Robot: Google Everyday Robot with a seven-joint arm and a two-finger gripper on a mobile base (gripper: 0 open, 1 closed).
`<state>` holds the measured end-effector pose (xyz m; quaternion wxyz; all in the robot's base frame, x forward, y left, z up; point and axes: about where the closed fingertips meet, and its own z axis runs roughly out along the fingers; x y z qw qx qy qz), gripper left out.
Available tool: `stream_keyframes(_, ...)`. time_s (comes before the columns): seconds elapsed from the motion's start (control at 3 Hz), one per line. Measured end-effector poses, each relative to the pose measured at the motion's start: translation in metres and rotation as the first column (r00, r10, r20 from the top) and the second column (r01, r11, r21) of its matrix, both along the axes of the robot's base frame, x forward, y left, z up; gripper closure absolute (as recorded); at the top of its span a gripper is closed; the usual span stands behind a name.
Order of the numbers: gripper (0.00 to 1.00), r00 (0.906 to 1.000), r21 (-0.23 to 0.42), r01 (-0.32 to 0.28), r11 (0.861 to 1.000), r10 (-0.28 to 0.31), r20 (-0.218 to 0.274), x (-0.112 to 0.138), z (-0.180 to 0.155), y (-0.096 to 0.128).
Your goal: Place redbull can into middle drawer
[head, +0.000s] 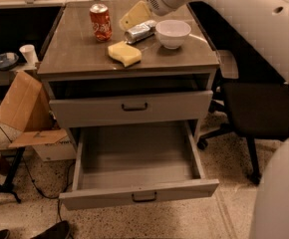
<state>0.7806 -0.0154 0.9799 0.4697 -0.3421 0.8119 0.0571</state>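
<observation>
Redbull can (139,32) lies on its side toward the back of the bench (74,49), just beside the white bowl (173,33), at the bowl's 9 o'clock; my claw (134,15) hangs close to the can at its 12 o'clock, and I cannot tell whether it is spread or pressed together; red-orange soda can (100,22) stands upright at the redbull can's 9 o'clock; yellow sponge (124,54) sits at its 7 o'clock; middle drawer (104,198) stands pulled out at the bench's 6 o'clock, under the upper drawer (174,106)
</observation>
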Motion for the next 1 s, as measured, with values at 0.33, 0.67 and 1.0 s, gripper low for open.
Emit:
stream_keyframes(0.33,0.0,0.9997,-0.006,-0.019,1.0,0.019,-0.013,0.023,-0.008,-0.013)
stream_keyframes(0.67,0.0,0.9985,-0.013,-0.044,0.999,0.044,-0.032,0.049,-0.017,-0.013)
stream_keyframes(1.0,0.0,0.9969,-0.017,-0.054,0.998,0.053,-0.059,0.07,-0.032,-0.005)
